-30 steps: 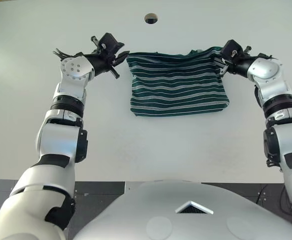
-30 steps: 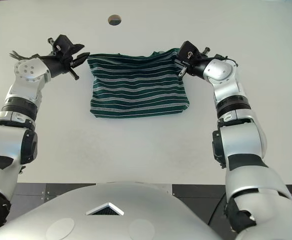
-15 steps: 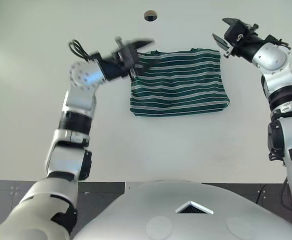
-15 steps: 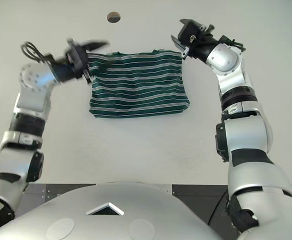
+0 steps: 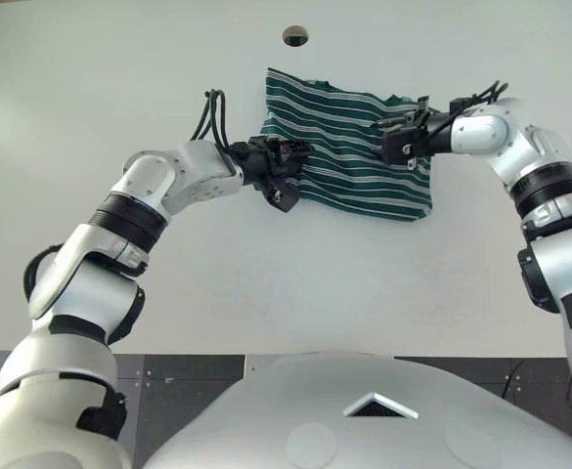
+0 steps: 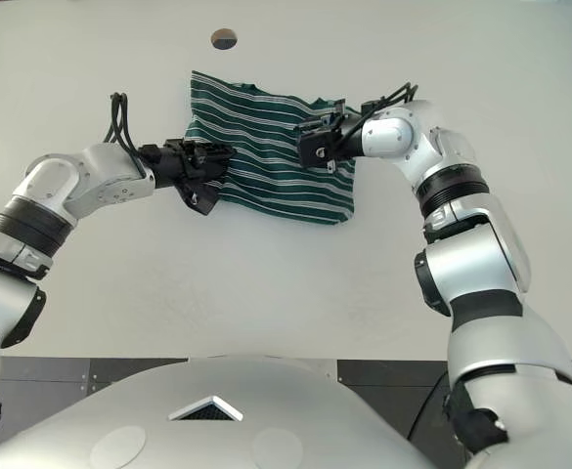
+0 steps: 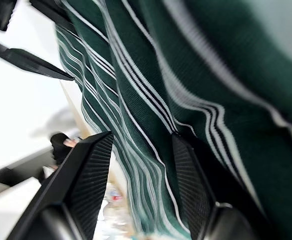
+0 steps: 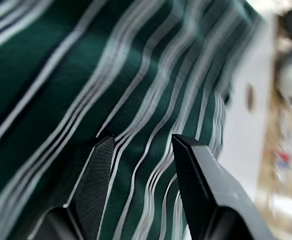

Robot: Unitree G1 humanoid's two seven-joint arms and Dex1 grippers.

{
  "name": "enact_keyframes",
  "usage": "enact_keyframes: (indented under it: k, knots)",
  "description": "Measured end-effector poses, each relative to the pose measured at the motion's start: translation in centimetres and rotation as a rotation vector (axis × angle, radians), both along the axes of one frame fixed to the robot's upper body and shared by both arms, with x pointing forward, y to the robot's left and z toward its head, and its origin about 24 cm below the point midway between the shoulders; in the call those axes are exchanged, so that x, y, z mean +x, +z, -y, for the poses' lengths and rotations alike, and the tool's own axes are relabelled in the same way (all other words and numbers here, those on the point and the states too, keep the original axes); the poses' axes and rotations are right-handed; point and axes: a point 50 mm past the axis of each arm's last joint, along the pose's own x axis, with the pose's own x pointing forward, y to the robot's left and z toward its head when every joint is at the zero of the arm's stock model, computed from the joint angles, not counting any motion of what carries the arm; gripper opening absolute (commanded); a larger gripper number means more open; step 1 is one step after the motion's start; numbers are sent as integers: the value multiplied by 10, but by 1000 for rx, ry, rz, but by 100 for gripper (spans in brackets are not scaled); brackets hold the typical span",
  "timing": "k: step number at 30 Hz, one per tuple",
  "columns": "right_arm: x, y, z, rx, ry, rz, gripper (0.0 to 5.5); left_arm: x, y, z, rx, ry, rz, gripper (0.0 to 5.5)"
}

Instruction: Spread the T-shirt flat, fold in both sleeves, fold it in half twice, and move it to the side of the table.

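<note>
On the far half of the white table (image 5: 90,88), a little right of the middle, lies the green T-shirt (image 5: 349,147) with thin white stripes. It is folded into a rough rectangle and sits skewed, its far left corner pointing toward the round cable hole (image 5: 294,36) near the table's far edge. The cloth lies flat on the tabletop, with a slight rumple along its right side.

The left gripper (image 5: 290,176) sits at the shirt's near left edge, touching the fabric. In its wrist view the two black ribbed fingers (image 7: 86,190) stand spread apart with striped cloth showing between them, so it is released rather than clenched. The right gripper (image 5: 393,142) rests on the shirt's right edge, and its fingers (image 8: 195,195) are likewise parted over the stripes.

Past the table's near edge runs a strip of dark tiled floor (image 5: 198,366).
</note>
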Motion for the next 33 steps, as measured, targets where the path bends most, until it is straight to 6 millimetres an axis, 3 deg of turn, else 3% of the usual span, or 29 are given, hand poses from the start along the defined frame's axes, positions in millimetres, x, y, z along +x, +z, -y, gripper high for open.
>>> enact_keyframes:
  k: [2,5,8,11,16,21,26,29,33]
  knots:
    - [-10,5,-10,-50,60,-71,215,3,1,0,43,-44,48,219]
    - [-43,5,-40,-59,191,-228,215,11,1,-4,158,-126,137,219]
    - [-82,-5,-93,67,326,-361,215,16,-3,-11,299,-202,204,219]
    - [-84,-7,-100,97,305,-364,215,17,-1,-15,330,-237,226,219]
    - [-74,-5,-85,105,220,-330,215,15,2,-23,382,-299,251,219]
    - [-68,17,-69,196,168,-337,215,12,14,-31,271,-254,211,219]
    - [-89,53,-50,496,179,-605,215,22,76,-36,-95,-95,296,219]
    - [-93,53,-21,608,98,-704,215,-5,89,-37,-360,-41,169,219]
    - [-108,33,40,696,-115,-742,234,-75,64,-77,-479,111,-216,263]
